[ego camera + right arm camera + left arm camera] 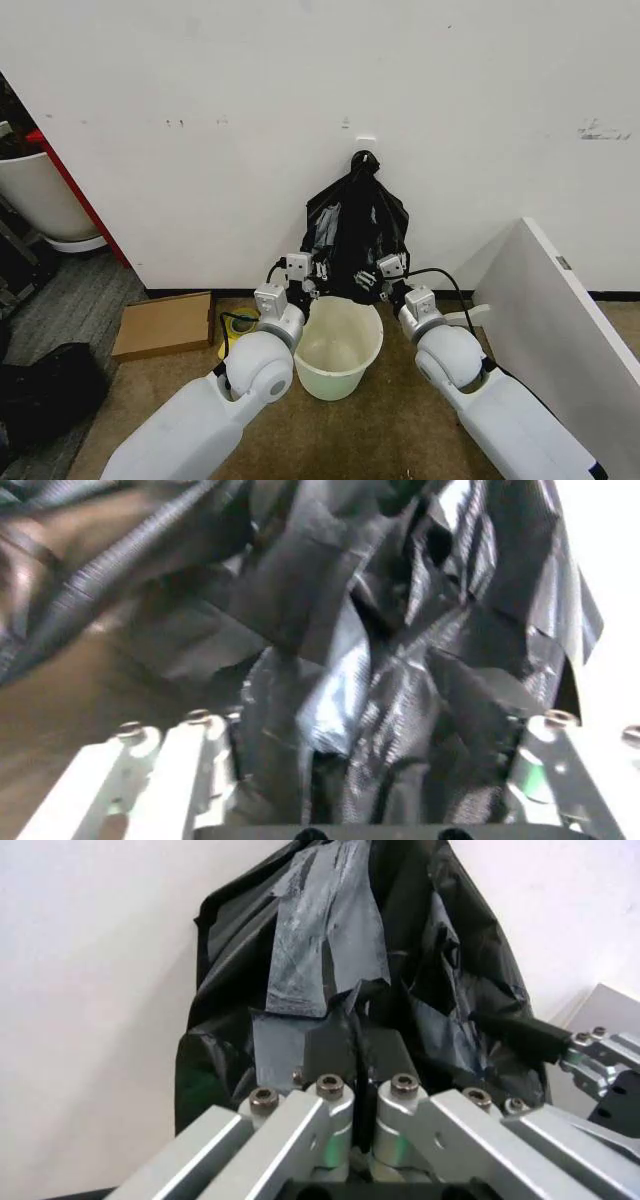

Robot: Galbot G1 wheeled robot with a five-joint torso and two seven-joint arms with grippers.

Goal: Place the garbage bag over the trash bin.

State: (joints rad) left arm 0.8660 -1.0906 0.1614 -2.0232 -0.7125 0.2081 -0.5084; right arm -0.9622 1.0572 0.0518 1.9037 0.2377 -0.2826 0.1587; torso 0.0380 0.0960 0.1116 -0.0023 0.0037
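Both end effectors half-buried in garbage bag

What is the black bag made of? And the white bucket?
The bag looks like thin, shiny plastic film: it crinkles and catches light in grey patches. The left gripper pinches it and the right gripper is closing on it. The bucket looks like smooth, hard cream-white plastic, with even walls and a rolled rim.

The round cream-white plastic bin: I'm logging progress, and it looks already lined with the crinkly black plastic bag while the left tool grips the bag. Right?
Not lined. In the head view the round cream-white plastic bin stands open and bare inside; the crinkly black plastic bag hangs against the wall behind it. The left tool does grip it; the right tool is still closing on it.
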